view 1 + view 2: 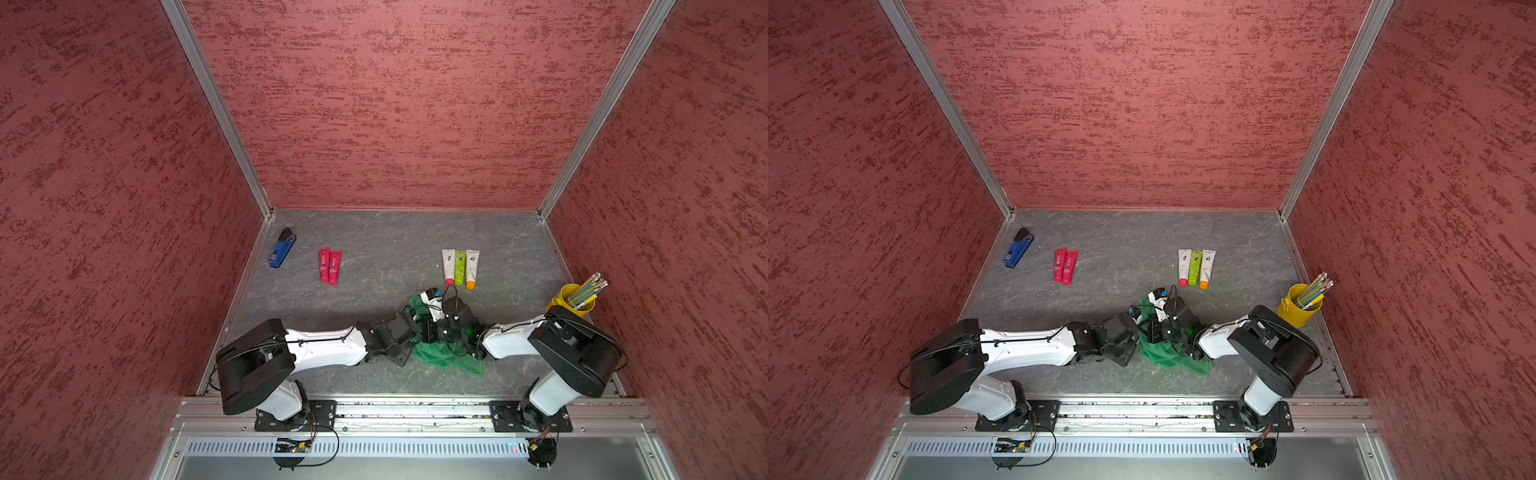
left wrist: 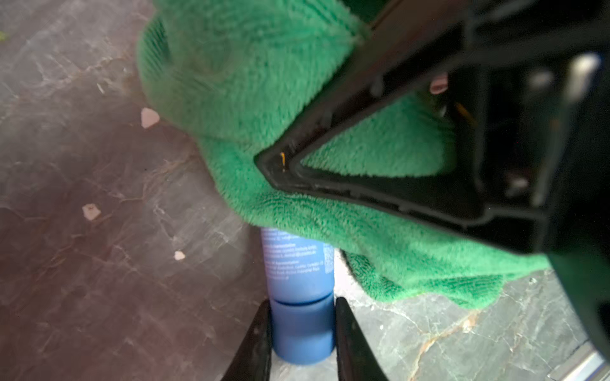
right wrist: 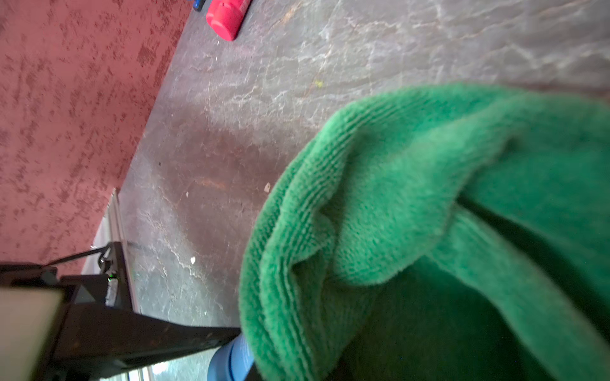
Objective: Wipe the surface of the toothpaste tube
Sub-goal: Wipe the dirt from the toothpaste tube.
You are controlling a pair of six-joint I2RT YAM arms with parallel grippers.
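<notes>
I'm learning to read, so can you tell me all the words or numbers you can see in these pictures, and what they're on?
No text is clear enough to quote.
Blue toothpaste tube: white small print and a square code, too blurred.
Two red tubes: white letters, too small.
Row of three tubes: one dark mark each, unreadable.

- Both top views look steeply down over the whole table [image 1: 374, 249].
- Your wrist cameras sit close, sharing the green cloth [image 2: 247, 82] and blue tube [image 2: 298, 273].
</notes>
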